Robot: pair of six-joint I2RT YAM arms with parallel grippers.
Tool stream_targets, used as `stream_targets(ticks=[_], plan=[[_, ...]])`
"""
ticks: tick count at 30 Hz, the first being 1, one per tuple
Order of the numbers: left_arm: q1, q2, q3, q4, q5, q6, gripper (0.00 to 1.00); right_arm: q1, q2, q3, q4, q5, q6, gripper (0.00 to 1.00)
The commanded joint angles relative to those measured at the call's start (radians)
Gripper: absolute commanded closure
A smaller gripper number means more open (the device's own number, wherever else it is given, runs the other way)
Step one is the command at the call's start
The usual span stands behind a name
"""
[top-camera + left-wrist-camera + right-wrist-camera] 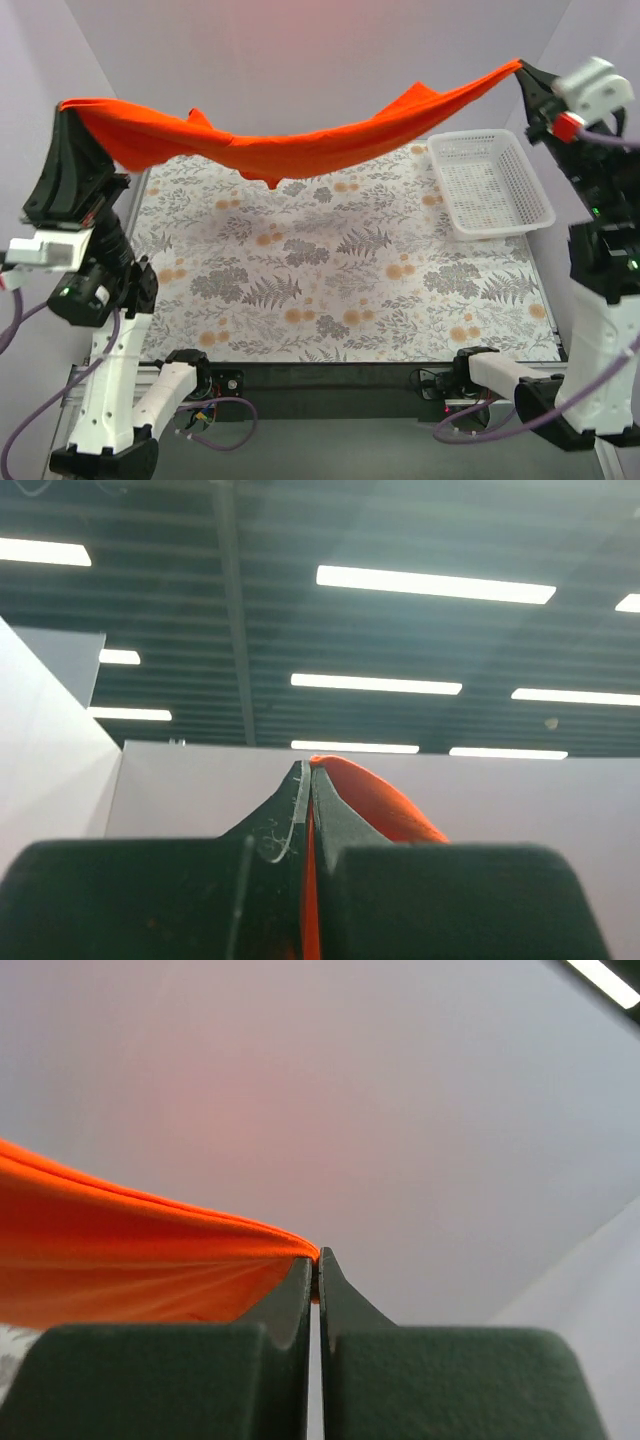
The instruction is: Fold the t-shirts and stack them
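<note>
Shirt [290, 150] hangs unfolded above the table [340, 290], its ends pinched by the left end effector [68, 108] and right end effector [522, 70], folding and stacking not yet done.

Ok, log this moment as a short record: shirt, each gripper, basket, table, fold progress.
t-shirt: orange, held in the air between both arms, sagging in the middle, appears off the table
left gripper: shut on the shirt's left end, raised
right gripper: shut on the shirt's right end, raised
basket: white mesh, far right of the table, under the shirt's right end
table: floral-patterned cover
fold progress: not yet folded, no stack visible
</note>
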State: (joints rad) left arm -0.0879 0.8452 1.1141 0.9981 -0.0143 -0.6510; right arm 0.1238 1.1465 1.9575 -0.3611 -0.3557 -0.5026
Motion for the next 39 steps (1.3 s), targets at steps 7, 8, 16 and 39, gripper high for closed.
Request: stream_targets(ticks=[7,8,16,39], plan=[[0.004,-0.025,0.164,-0.142,0.013,0.024,1.0,-0.009,-0.036,0.185,-0.116,0.077,-0.008,0.99],[0.004,-0.018,0.165,-0.151,0.013,0.033,1.0,-0.009,-0.033,0.179,-0.116,0.078,-0.013,0.99],[0.004,0.096,-0.029,-0.109,0.013,0.132,1.0,-0.009,-0.007,-0.138,-0.102,-0.02,-0.086,0.99],[0.025,1.236,-0.036,0.226,-0.004,0.249,1.0,0.051,1.013,-0.263,0.398,0.079,-0.031,0.99]])
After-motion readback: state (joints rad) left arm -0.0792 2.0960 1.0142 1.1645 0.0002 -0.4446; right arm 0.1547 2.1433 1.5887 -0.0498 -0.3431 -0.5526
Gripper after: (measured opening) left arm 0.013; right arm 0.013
